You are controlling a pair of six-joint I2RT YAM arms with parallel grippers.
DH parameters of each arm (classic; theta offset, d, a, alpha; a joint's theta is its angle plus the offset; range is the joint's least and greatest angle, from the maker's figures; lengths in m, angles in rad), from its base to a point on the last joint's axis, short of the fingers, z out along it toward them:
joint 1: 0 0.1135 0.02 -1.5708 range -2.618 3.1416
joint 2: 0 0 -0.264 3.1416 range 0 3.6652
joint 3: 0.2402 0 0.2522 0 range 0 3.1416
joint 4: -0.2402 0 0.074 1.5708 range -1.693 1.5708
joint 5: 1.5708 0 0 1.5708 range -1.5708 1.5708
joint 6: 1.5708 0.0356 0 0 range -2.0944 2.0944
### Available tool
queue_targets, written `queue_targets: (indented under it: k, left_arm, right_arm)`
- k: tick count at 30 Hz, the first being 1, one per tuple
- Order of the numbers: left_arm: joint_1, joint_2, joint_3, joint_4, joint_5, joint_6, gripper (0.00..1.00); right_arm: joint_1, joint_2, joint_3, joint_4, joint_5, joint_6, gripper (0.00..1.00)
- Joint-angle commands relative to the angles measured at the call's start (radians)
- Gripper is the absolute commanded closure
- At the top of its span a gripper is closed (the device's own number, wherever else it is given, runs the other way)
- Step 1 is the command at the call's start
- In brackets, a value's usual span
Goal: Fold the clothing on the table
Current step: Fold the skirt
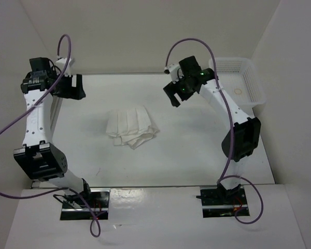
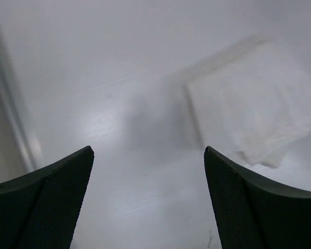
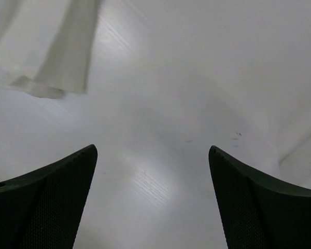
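- The left hand [image 1: 74, 88] hangs above the tabletop [image 1: 197, 150] with its fingers wide apart and nothing between them. Its wrist view shows only bare surface under the gap.
- The right hand [image 1: 174, 94] is likewise spread and empty, and is also raised off the surface.
- The clothing [image 1: 132, 127] lies between the two hands and a little nearer the arm bases than either. It touches neither hand and is folded into a small, roughly square bundle.
- From the left hand it sits back towards the bases and to the right; from the right hand, back towards the bases and to the left.
- Risk: the bundle looks loose. Its layers fan out unevenly at the corner towards the bases, so the thin pleated fabric could slide or spring open by itself.
- Risk: a hand dropping back in to tidy that corner could catch only the top layer and drag the fold apart. A low sweep across the bundle would do the same.
- Judged from how it lies, the fold looks nearly or fully done. Leaving it alone seems safer than regrasping.
- A white mesh basket [image 1: 257, 89] stands just beyond the right hand's outer side, close to that arm's forearm, so a wide outward swing could knock it.
- Purple cables [image 1: 217, 78] loop off both arms and hang clear of the fabric.
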State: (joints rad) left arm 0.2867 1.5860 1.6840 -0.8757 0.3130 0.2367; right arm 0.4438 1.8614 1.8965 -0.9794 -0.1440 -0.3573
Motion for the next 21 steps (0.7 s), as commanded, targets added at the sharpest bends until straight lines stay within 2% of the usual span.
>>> queue_targets:
  k: [1,5,6,8,13,19,21]
  left_arm:
    - [-0.058,0.113,0.048,-0.032,0.363,0.019,0.07]
    - [-0.107,0.262,0.106,-0.118,0.692,0.071,0.07]
    - [-0.128,0.287,0.106,-0.137,0.721,0.114,0.07]
    - [-0.147,0.319,0.086,-0.140,0.726,0.133,0.07]
    - [-0.220,0.328,-0.090,0.023,0.687,0.067,0.06]
    - [-0.342,0.429,-0.102,0.055,0.670,0.067,0.06]
    - [-0.376,0.488,-0.057,0.067,0.670,0.067,0.06]
  right_arm:
    - [-0.027,-0.047,-0.109,0.087,0.080,-0.011,0.08]
    - [-0.040,-0.071,-0.220,0.111,0.089,0.001,0.08]
    - [-0.040,-0.083,-0.234,0.137,0.089,0.001,0.08]
    - [-0.040,-0.093,-0.278,0.156,0.099,0.030,0.08]
    - [-0.040,-0.103,-0.347,0.197,0.100,0.041,0.08]
    - [-0.040,-0.039,-0.347,0.197,0.122,0.050,0.08]
    - [-0.040,-0.030,-0.347,0.197,0.132,0.050,0.08]
